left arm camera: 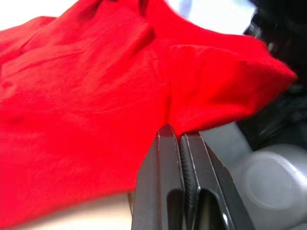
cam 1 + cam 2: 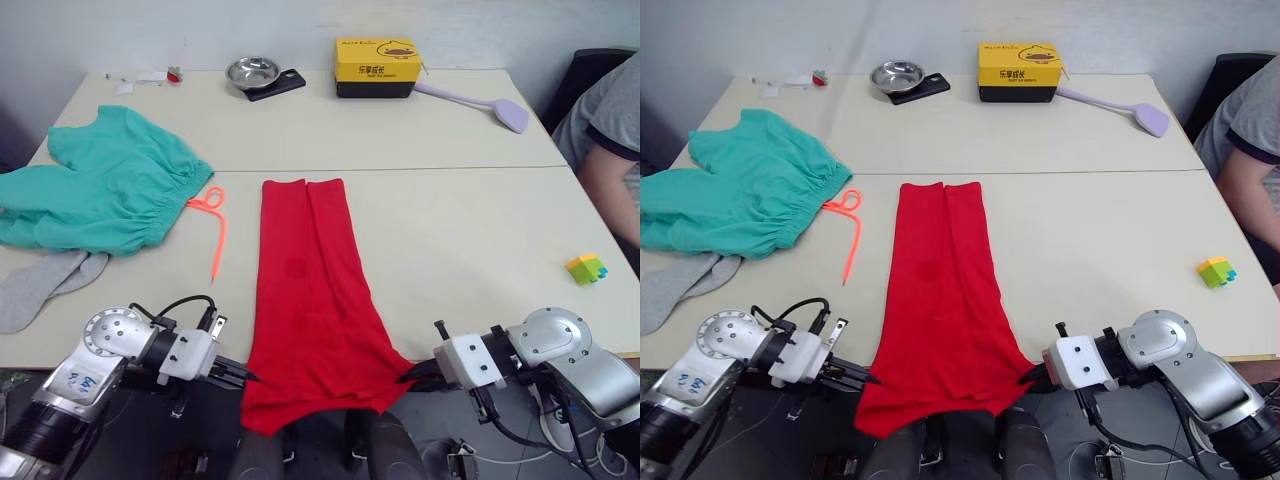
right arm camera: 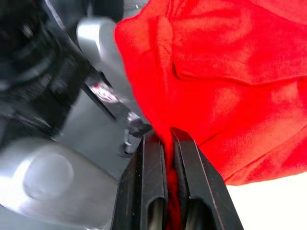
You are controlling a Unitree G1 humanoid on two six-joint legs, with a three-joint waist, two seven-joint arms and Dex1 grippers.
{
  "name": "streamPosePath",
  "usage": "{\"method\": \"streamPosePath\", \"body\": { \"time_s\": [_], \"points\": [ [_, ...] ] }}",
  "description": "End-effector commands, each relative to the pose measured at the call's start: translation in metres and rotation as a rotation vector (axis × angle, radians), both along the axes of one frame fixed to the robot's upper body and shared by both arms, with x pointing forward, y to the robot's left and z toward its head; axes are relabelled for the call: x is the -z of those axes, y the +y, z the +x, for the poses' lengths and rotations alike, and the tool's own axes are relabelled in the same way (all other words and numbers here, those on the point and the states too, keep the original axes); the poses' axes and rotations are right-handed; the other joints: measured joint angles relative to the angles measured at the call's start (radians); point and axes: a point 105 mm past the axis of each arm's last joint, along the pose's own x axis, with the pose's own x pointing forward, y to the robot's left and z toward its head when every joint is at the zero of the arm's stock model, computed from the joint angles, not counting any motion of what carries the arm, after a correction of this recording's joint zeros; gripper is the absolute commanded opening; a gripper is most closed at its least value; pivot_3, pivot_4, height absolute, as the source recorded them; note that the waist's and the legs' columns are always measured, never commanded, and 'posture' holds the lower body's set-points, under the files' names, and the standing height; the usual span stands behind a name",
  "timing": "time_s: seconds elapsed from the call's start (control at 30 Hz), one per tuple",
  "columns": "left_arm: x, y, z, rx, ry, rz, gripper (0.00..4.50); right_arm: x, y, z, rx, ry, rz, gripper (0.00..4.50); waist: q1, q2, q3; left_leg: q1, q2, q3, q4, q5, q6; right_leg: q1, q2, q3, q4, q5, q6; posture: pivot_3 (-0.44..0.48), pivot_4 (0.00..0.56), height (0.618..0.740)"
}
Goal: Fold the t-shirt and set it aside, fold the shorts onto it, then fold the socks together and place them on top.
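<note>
The red t-shirt (image 2: pixel 310 290) lies down the middle of the table as a long narrow strip, its near end hanging over the front edge. My left gripper (image 2: pixel 240 377) is shut on the near left corner of that hem, and my right gripper (image 2: pixel 410 372) is shut on the near right corner. In the right wrist view, red cloth (image 3: pixel 216 72) runs between the fingers (image 3: pixel 153 163). In the left wrist view, the shut fingertips (image 1: pixel 165 143) meet the t-shirt's edge (image 1: pixel 96 86). The teal-green shorts (image 2: pixel 100 180) lie spread at the left, their orange drawstring (image 2: pixel 215 228) trailing toward the t-shirt. The grey socks (image 2: pixel 40 285) lie in front of the shorts.
A yellow box (image 2: pixel 377 67), a metal bowl (image 2: pixel 253 71) and a lilac long-handled tool (image 2: pixel 490 105) sit along the table's back. A small coloured block toy (image 2: pixel 586 268) is near the right edge. A person (image 2: pixel 610 140) sits at the right side.
</note>
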Motion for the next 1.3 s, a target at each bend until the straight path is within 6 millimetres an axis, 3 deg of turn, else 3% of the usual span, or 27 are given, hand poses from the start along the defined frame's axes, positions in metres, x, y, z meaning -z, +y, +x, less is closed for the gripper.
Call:
{"method": "streamPosePath", "body": {
  "time_s": [0.03, 0.1, 0.23, 0.33, 0.47, 0.53, 0.63, 0.73, 0.87, 1.07, 1.13, 1.3],
  "points": [
    [-0.025, 0.006, 0.003, -0.103, 0.127, -0.042, 0.02, -0.029, 0.006, 0.009, 0.03, 0.034, 0.06, 0.0, -0.004, 0.001, 0.001, 0.0, 0.0, 0.0, -0.001, 0.001, -0.001, 0.0, 0.0, 0.0, 0.0, 0.0, 0.0, 0.0, 0.15, 0.74],
    [-0.043, 0.004, 0.021, -0.217, 0.167, -0.144, 0.02, -0.045, 0.012, 0.025, 0.065, 0.028, 0.098, 0.0, -0.004, 0.002, 0.002, 0.0, 0.0, 0.0, -0.002, 0.002, -0.001, 0.0, 0.0, 0.0, 0.0, 0.0, 0.0, 0.0, 0.15, 0.74],
    [-0.076, 0.01, 0.067, -0.429, 0.206, -0.329, 0.02, -0.077, 0.02, 0.089, 0.194, -0.121, 0.154, 0.0, -0.001, 0.002, 0.003, 0.0, -0.001, -0.001, -0.002, 0.005, -0.001, -0.001, 0.0, -0.001, 0.0, 0.001, -0.001, 0.0, 0.15, 0.74],
    [-0.086, 0.015, 0.093, -0.538, 0.226, -0.374, 0.02, -0.087, 0.027, 0.125, 0.292, -0.187, 0.163, 0.0, -0.001, 0.001, 0.003, -0.001, -0.002, 0.0, -0.003, 0.008, -0.005, -0.002, 0.0, -0.002, 0.001, 0.002, 0.0, 0.0, 0.15, 0.74],
    [-0.109, 0.021, 0.146, -0.733, 0.16, -0.537, 0.02, -0.103, 0.041, 0.182, 0.506, -0.258, 0.224, 0.0, -0.001, 0.001, 0.003, -0.009, -0.003, 0.003, 0.0, 0.013, -0.001, -0.011, 0.002, -0.002, 0.007, 0.001, 0.001, 0.0, 0.15, 0.74],
    [-0.116, 0.025, 0.169, -0.828, 0.118, -0.592, 0.02, -0.11, 0.045, 0.205, 0.6, -0.309, 0.232, 0.0, -0.001, -0.001, 0.004, -0.021, -0.001, 0.004, 0.011, 0.014, 0.0, -0.02, 0.003, -0.002, 0.014, 0.001, 0.002, 0.0, 0.15, 0.74],
    [-0.119, 0.023, 0.191, -0.906, 0.089, -0.639, 0.02, -0.116, 0.049, 0.231, 0.712, -0.359, 0.241, 0.0, -0.004, -0.002, 0.004, -0.022, -0.002, 0.005, 0.013, 0.015, 0.001, -0.021, 0.003, 0.0, 0.019, 0.002, 0.004, 0.0, 0.15, 0.74],
    [-0.114, 0.02, 0.207, -0.965, 0.068, -0.635, 0.02, -0.12, 0.052, 0.246, 0.765, -0.419, 0.23, 0.0, -0.008, -0.002, 0.004, -0.021, -0.002, 0.006, 0.014, 0.015, 0.003, -0.02, 0.003, 0.001, 0.02, 0.003, 0.006, 0.0, 0.15, 0.74],
    [-0.105, 0.029, 0.227, -1.114, 0.065, -0.654, 0.02, -0.128, 0.057, 0.262, 0.874, -0.411, 0.284, 0.0, -0.014, -0.002, 0.005, -0.02, -0.002, 0.007, 0.013, 0.016, 0.002, -0.021, 0.003, 0.003, 0.021, 0.003, 0.006, 0.0, 0.15, 0.74],
    [-0.097, 0.039, 0.239, -1.233, 0.113, -0.704, 0.02, -0.116, 0.064, 0.27, 0.975, -0.303, 0.295, 0.0, -0.031, -0.002, 0.004, -0.02, -0.002, 0.007, 0.012, 0.016, 0.001, -0.021, 0.004, 0.003, 0.022, 0.003, 0.006, 0.0, 0.15, 0.74],
    [-0.093, 0.038, 0.24, -1.238, 0.137, -0.706, 0.43, -0.109, 0.066, 0.271, 1.023, -0.181, 0.348, 0.0, -0.034, -0.002, 0.004, -0.02, -0.001, 0.007, 0.012, 0.017, 0.001, -0.021, 0.004, 0.003, 0.022, 0.003, 0.006, 0.0, 0.15, 0.74],
    [-0.089, 0.041, 0.24, -1.264, 0.127, -0.689, 1.98, -0.108, 0.062, 0.272, 1.05, -0.194, 0.387, 1.51, -0.033, -0.002, 0.004, -0.02, -0.002, 0.007, 0.012, 0.017, 0.0, -0.021, 0.004, 0.003, 0.022, 0.003, 0.006, 0.0, 0.15, 0.74]
  ]
}}
